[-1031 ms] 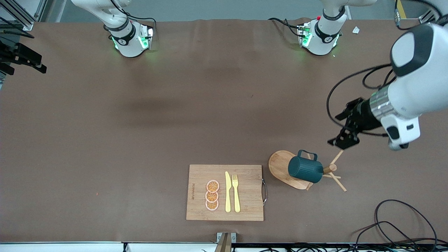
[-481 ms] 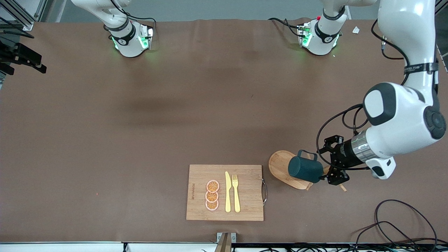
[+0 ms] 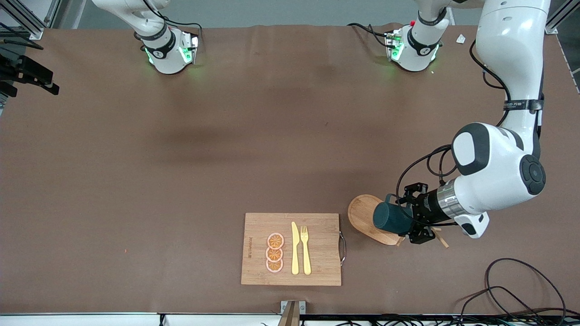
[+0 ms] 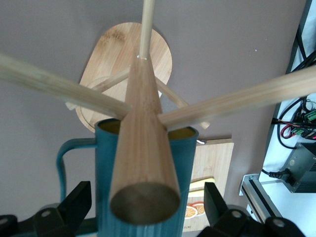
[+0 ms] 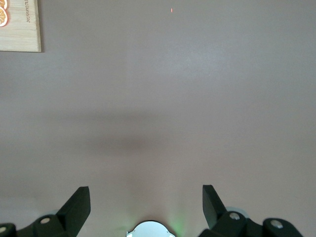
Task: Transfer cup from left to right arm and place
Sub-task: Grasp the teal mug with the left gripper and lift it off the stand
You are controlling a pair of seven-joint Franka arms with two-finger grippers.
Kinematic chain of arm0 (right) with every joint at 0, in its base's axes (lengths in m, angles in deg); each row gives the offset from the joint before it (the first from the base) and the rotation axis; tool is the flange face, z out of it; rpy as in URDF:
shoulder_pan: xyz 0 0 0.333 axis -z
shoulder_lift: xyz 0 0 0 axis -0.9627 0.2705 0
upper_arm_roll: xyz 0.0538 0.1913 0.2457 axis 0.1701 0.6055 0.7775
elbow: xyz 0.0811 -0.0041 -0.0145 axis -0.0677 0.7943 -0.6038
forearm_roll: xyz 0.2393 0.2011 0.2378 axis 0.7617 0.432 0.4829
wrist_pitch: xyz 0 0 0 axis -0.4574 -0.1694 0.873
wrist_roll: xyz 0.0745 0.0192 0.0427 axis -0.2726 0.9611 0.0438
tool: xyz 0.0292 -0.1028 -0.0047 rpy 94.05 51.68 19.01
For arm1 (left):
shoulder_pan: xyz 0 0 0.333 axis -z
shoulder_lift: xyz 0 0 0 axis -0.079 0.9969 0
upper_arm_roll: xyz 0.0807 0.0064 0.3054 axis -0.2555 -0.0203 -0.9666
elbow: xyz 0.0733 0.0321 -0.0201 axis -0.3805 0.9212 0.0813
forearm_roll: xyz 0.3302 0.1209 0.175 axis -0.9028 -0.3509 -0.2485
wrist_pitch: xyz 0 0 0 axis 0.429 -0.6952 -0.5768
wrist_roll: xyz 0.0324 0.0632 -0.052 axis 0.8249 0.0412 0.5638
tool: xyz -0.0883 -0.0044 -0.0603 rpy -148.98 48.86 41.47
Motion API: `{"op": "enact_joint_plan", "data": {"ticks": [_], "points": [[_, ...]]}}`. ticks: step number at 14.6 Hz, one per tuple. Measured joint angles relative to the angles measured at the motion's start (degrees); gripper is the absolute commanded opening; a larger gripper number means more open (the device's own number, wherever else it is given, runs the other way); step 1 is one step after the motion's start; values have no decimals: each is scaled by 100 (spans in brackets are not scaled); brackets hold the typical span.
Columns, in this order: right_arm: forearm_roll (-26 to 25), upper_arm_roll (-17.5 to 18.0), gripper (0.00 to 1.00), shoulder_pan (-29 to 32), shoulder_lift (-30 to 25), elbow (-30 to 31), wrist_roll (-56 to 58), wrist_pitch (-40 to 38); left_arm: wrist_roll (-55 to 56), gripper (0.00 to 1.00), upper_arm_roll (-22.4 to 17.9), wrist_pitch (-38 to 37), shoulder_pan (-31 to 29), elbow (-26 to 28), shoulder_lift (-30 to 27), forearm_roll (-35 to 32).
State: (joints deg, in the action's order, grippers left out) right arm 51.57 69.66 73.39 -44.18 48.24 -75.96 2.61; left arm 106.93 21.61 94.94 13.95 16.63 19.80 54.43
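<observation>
The ribbed teal cup (image 3: 393, 218) hangs on the peg rack (image 4: 140, 113), ungrasped; handover and placing remain. The left gripper (image 3: 411, 219) straddles it, fingers wide, seemingly not touching; the right gripper (image 5: 146, 205) waits wide over bare table

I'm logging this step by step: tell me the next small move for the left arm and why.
Probably close the left end effector on the cup. Its fingers stand open on either side of the ribbed body, apart from it, while the cup hangs on the wooden peg rack. The right end effector waits open over bare table.
</observation>
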Motion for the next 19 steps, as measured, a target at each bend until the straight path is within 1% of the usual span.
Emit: {"op": "enact_joint_plan", "data": {"ticks": [3, 4, 7, 8, 12, 14, 19], "points": [[0, 0, 100, 0, 0, 0, 2, 0, 1, 100, 27, 151, 39, 0, 76, 1], [0, 0, 100, 0, 0, 0, 3, 0, 3, 97, 28, 187, 68, 0, 88, 1], [0, 0, 100, 0, 0, 0, 4, 0, 12, 65, 29, 269, 118, 0, 99, 1], [0, 0, 100, 0, 0, 0, 4, 0, 12, 59, 29, 269, 119, 0, 100, 1], [0, 0, 100, 0, 0, 0, 5, -1, 12, 60, 33, 278, 120, -30, 99, 1], [0, 0, 100, 0, 0, 0, 5, -1, 13, 60, 98, 286, 119, -120, 73, 2], [0, -1, 100, 0, 0, 0, 6, -1, 250, 60, 321, 239, 247, -184, -307, -39]]}}
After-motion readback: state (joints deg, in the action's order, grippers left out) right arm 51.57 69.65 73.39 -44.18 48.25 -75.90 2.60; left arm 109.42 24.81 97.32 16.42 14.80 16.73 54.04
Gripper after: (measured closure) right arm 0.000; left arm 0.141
